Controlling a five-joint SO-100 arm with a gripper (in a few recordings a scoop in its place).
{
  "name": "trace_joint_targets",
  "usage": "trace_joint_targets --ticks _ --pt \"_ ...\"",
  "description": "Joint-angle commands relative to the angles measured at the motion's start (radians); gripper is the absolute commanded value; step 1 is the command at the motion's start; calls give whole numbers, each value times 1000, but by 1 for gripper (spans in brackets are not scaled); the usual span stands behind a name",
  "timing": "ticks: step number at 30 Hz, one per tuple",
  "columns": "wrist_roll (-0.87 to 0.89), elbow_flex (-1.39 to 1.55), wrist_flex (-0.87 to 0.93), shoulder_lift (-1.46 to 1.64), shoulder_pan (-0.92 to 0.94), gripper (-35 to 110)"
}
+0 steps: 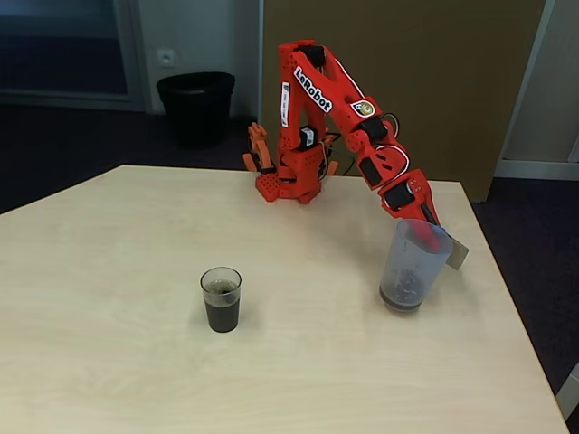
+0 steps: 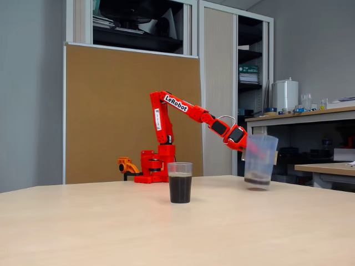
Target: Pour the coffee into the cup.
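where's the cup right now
The cup stands upright on the table, left of centre in a fixed view, well apart from the jug at the claw on the right.

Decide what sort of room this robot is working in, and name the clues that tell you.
Probably an office or small lab. Clues: tall cabinets holding binders and boxes, a black waste bin on dark carpet, and a brown pinboard panel behind the pale wooden table.

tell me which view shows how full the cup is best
The low side-on fixed view: the cup stands in profile, coffee reaching most of the way up. The higher fixed view shows the cup from above, its level foreshortened.
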Motion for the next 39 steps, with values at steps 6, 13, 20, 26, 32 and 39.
trace_joint_targets --ticks 6,13,20,26,32,39 --pt "6 14 -164 -32 35 0" --pt "44 58 -304 -92 40 0" --pt "49 91 -370 -121 46 0" --pt "57 98 -388 -149 51 0" --pt "83 107 -391 -147 43 6" --pt "127 127 -413 -143 40 11"
